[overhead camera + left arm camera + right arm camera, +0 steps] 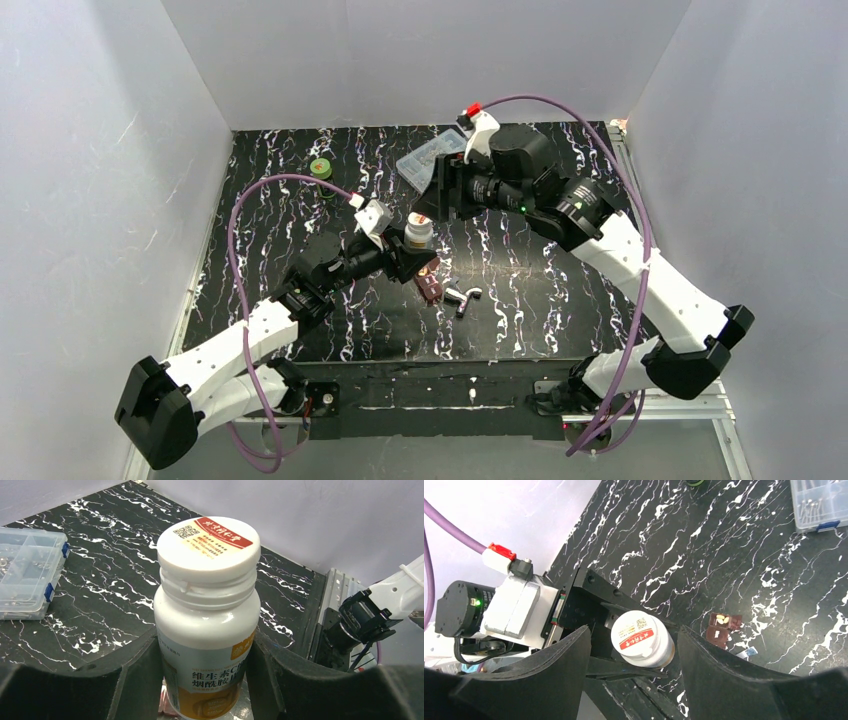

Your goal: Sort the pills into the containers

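Note:
A white pill bottle (207, 625) with a white cap and a red label stands upright in my left gripper (205, 647), which is shut on its body. In the top view the bottle (419, 230) sits mid-table. My right gripper (634, 632) hovers open above the cap (640, 636), one jaw on either side with gaps. The dark red-brown container (723, 629) lies on the table just in front of the bottle, one compartment open with pale pills (722, 619) inside. The container (428, 286) also shows in the top view.
A clear compartment box (430, 160) lies at the back, partly under the right arm. A shiny silver metal piece (463, 297) rests next to the container. A small green round object (321, 168) sits at the back left. White walls enclose the black marbled table (540, 310).

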Controlling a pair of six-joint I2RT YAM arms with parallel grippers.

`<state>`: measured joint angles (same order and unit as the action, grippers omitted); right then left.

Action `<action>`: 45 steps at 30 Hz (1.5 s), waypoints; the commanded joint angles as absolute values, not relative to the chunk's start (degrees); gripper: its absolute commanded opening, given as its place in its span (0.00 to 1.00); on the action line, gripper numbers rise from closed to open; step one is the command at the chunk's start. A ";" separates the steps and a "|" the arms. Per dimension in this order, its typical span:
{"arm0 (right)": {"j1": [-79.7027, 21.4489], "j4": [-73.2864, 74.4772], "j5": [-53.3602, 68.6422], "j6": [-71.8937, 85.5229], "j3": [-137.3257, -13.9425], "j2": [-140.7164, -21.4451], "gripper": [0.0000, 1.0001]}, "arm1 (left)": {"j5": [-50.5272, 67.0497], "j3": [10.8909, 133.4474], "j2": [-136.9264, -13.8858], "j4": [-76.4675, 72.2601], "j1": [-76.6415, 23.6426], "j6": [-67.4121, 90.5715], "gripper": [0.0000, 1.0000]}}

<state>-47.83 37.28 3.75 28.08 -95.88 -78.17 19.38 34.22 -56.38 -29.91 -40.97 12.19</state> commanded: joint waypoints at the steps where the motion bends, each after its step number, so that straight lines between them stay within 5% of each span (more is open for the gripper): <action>1: -48.85 36.35 3.11 27.17 -96.06 -78.57 0.71 | 19.98 36.02 -54.34 -32.48 -40.69 12.69 0.00; 45: -49.53 36.35 3.11 27.17 -86.86 -69.70 0.71 | 15.92 36.86 -48.87 -31.17 -40.68 10.93 0.00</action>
<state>-50.26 37.58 3.62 28.08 -85.69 -73.54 16.64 34.72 -51.33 -31.62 -40.62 13.76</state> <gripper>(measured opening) 0.709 0.510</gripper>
